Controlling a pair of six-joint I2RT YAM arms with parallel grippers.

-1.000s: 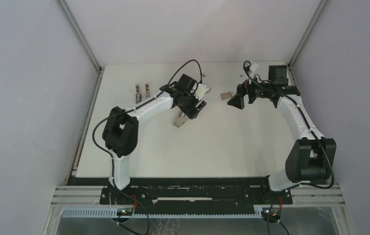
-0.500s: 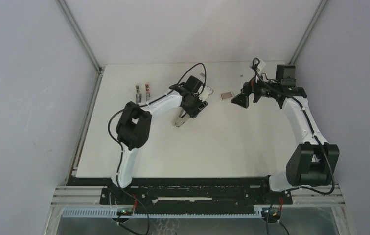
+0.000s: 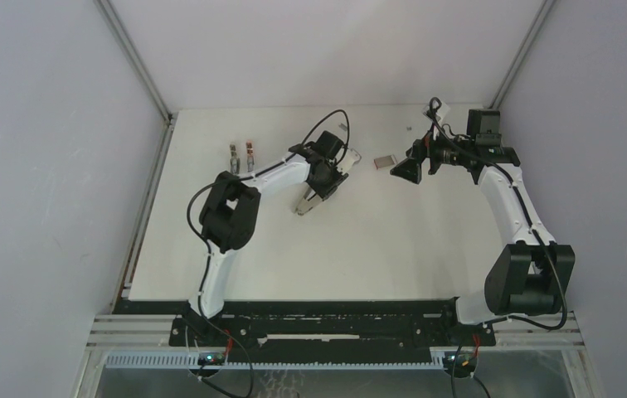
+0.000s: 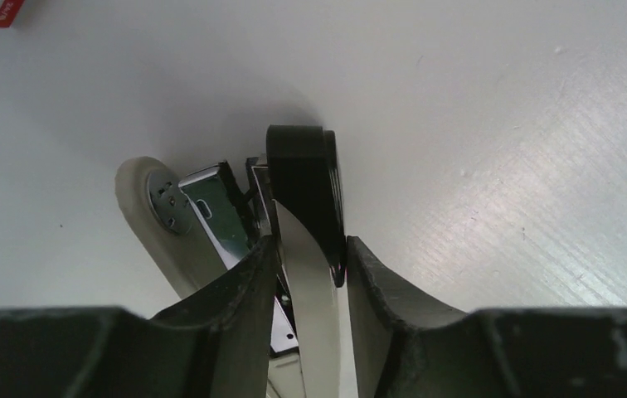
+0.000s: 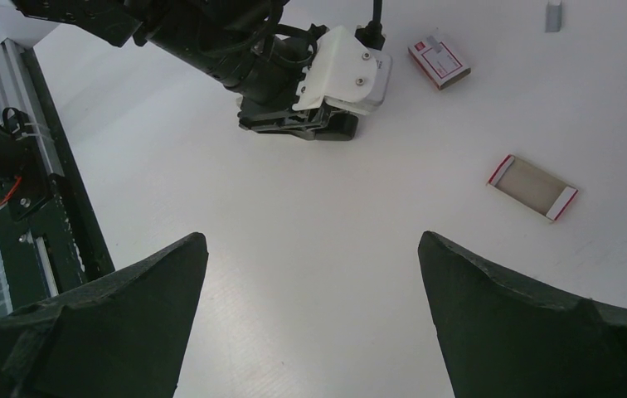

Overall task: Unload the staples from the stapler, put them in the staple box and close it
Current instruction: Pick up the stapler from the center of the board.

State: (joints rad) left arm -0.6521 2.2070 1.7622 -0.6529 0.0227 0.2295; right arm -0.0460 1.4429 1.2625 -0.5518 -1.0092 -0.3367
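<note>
Snugly, the left hand [image 4: 310, 246] pinches a glossy cream-and-chrome stapler [image 4: 298, 166].

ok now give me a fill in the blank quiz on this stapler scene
1. The left gripper straddles the ___.
2. The right gripper is wide ___, holding nothing.
3. The open tray lies nearest the ___ gripper.
4. The closed box is red and ___.
Missing: stapler; open; right; white

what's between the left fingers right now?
The stapler: its cream upper arm and black end sit between the fingers, which are close on either side. Shows in the left wrist view.
</note>
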